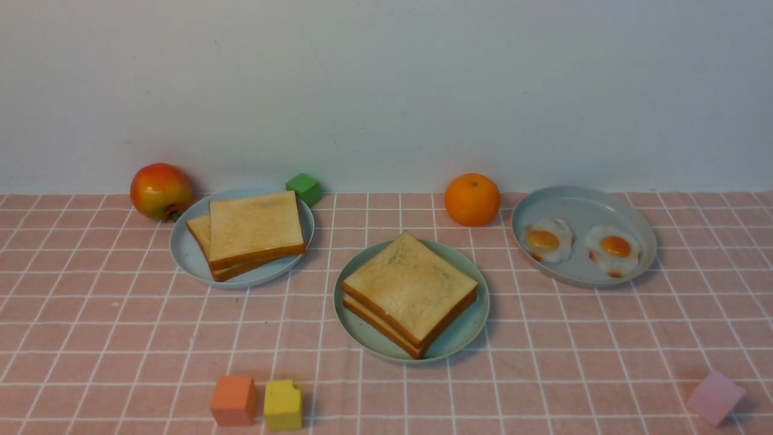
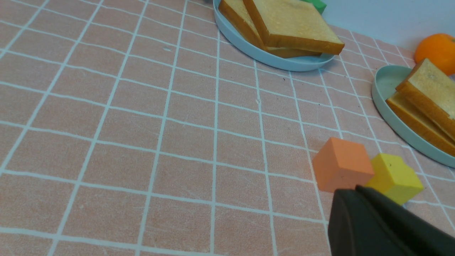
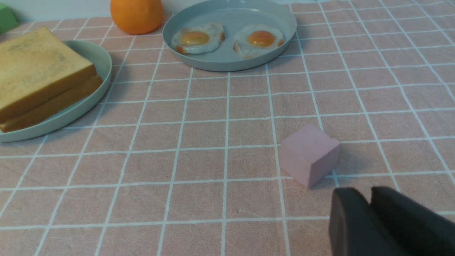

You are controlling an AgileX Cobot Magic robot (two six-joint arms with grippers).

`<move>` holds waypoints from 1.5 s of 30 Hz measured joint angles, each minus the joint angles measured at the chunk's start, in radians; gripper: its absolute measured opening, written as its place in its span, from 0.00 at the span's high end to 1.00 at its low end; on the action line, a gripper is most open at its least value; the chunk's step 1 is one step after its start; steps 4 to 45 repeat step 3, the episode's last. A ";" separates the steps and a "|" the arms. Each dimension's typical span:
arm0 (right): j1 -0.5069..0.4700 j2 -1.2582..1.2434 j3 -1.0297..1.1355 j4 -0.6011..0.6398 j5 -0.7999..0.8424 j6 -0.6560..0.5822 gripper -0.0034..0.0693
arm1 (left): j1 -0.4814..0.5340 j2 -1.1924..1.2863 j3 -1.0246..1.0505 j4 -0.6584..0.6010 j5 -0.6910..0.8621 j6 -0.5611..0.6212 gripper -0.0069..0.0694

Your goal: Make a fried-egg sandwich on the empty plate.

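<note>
Since the sandwich (image 1: 410, 294) sits on the mint plate (image 1: 465, 336) at frame center, egg hidden, a retreating arm could nudge it. Left gripper (image 2: 355, 190) is pressed together; right gripper (image 3: 369, 197) shows a slight gap, holding nothing.

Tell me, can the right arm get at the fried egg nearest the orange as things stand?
Probably yes. The fried egg lies uncovered in the grey plate, apart from the second egg. From the right end effector, the pink cube sits about on the line to the egg by the orange.
</note>
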 joint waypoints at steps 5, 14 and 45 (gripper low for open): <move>0.000 0.000 0.000 0.000 0.000 0.000 0.78 | 0.000 0.000 0.000 0.000 0.000 0.000 0.89; 0.000 0.000 0.000 0.000 0.000 0.000 0.78 | 0.000 0.000 0.000 0.000 0.000 0.000 0.89; 0.000 0.000 0.000 0.000 0.000 0.000 0.78 | 0.000 0.000 0.000 0.000 0.000 0.000 0.89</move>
